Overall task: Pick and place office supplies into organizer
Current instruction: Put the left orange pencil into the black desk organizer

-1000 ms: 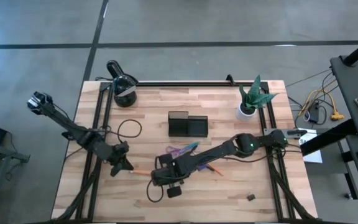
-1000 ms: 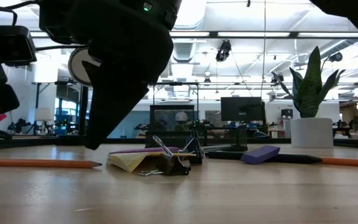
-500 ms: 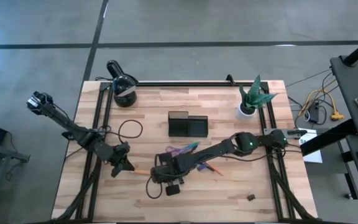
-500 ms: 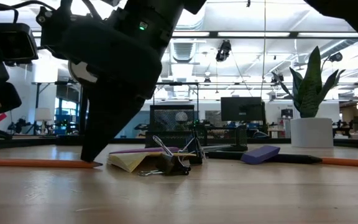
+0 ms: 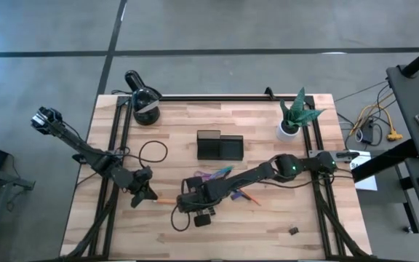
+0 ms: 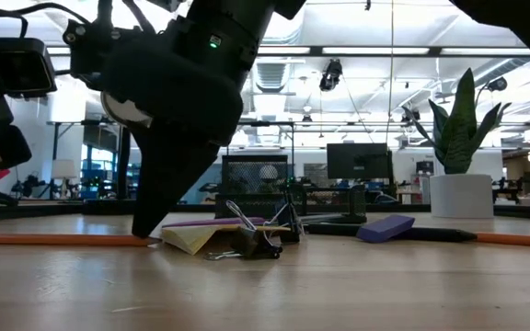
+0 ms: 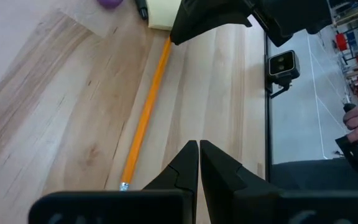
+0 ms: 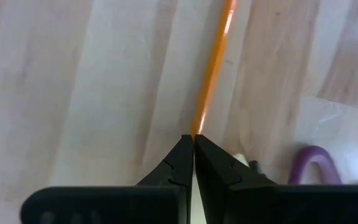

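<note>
An orange pencil (image 5: 164, 200) lies flat on the table between my two grippers. My right gripper (image 8: 193, 138) is shut, with its fingertips down at the pencil's sharpened end (image 6: 144, 241). My left gripper (image 7: 199, 144) is shut too and hangs clear of the wood near the pencil's eraser end (image 7: 123, 185). Just beyond the right gripper lie a yellow sticky pad (image 6: 191, 239), a binder clip (image 6: 258, 243), purple scissors (image 5: 209, 177) and a purple block (image 6: 386, 227). The dark organizer (image 5: 220, 146) stands at the table's middle, farther back. My right gripper meets the pencil's pointed end (image 8: 196, 129) with its shut fingertips, slanting steeply down from above and in line with the pencil. The tips hide the point itself, so I cannot tell whether it is pinched or only touched. The pencil lies flat on the wood.
A black desk lamp (image 5: 142, 102) stands at the far left and a potted plant (image 5: 295, 116) at the far right. A second pencil (image 5: 251, 197) lies right of the scissors, a small black clip (image 5: 294, 231) near the front right. A cable loop (image 5: 151, 150) lies near the left arm.
My right gripper has sunk a little and tipped, staying shut, until its fingertips reached the table at the pencil's pointed end. The pencil has shifted slightly toward the yellow sticky pad.
</note>
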Robot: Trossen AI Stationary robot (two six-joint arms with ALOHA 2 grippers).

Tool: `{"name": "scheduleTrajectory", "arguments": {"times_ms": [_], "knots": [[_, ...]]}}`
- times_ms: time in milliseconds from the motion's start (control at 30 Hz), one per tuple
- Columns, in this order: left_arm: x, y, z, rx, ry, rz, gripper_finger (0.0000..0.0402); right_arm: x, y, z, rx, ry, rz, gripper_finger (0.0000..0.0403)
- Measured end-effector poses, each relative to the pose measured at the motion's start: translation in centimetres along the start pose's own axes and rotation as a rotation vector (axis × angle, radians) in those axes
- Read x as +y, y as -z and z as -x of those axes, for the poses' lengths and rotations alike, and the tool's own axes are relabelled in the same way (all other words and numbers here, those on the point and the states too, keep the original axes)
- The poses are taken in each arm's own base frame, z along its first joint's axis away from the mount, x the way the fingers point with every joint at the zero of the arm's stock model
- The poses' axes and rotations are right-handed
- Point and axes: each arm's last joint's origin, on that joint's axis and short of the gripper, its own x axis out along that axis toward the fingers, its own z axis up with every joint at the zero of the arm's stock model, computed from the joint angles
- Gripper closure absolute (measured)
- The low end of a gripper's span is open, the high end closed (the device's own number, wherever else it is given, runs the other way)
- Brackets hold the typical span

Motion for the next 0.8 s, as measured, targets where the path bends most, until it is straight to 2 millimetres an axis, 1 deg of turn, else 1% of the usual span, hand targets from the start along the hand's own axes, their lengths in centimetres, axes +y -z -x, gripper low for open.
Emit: {"name": "scheduleTrajectory", "arguments": {"times_ms": [233, 400, 800], "knots": [[0.0, 0.0, 0.0, 0.001, -0.001, -0.001, 0.0402, 0.0, 0.0, 0.3, 0.003, 0.002, -0.007, 0.0394], [0.0, 0.0, 0.0, 0.000, -0.001, -0.001, 0.0402, -0.1, -0.2, 1.0, -0.003, 0.003, -0.016, 0.0394], [0.0, 0.0, 0.0, -0.003, -0.002, -0.001, 0.0402, 0.0, 0.5, 0.0, 0.024, -0.005, -0.021, 0.0394]]}}
